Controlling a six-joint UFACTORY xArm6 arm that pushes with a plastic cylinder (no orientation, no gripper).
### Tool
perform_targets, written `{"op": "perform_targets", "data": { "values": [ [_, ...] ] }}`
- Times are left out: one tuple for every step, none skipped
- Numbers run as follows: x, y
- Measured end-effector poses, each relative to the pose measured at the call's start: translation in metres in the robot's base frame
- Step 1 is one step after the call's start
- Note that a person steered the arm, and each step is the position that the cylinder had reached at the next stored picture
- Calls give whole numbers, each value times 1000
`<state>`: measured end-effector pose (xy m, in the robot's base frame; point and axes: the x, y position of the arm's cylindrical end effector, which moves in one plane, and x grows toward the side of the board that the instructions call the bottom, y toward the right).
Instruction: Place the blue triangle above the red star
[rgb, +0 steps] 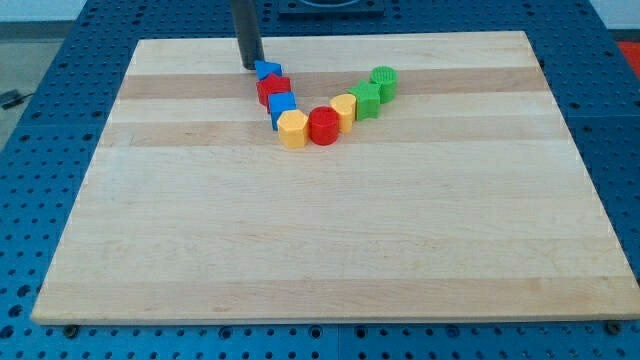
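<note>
Your arm carries no jaws at all, so nothing here opens, closes or clamps: it ends in a dark rod, and my tip (250, 66) rests on the wooden tabletop (330, 240) near the view's top, just to the view's left of the blue triangle (267, 70), so close that you cannot tell whether they touch. The blue triangle sits directly above the red star (272, 88) in the view, and the two blocks meet edge to edge. The triangle is too small for you to make out which way it points or where its long axis runs. From there the blocks run in a V-shaped chain: below the red star comes a blue cube (282, 107), then a yellow hexagon (292, 129) at the bottom of the V, a red cylinder (323, 127) beside it, and rising toward the view's right a second yellow block (343, 108), a green block (367, 99) and a green cylinder (384, 81). You can count eight blocks: two blue, two red, two yellow, two green.
</note>
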<state>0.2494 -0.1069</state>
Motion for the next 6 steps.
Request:
{"op": "perform_targets", "data": {
  "values": [
    [0,14],
    [0,25],
    [0,32],
    [10,32],
    [26,32],
    [26,32]
  ]
}}
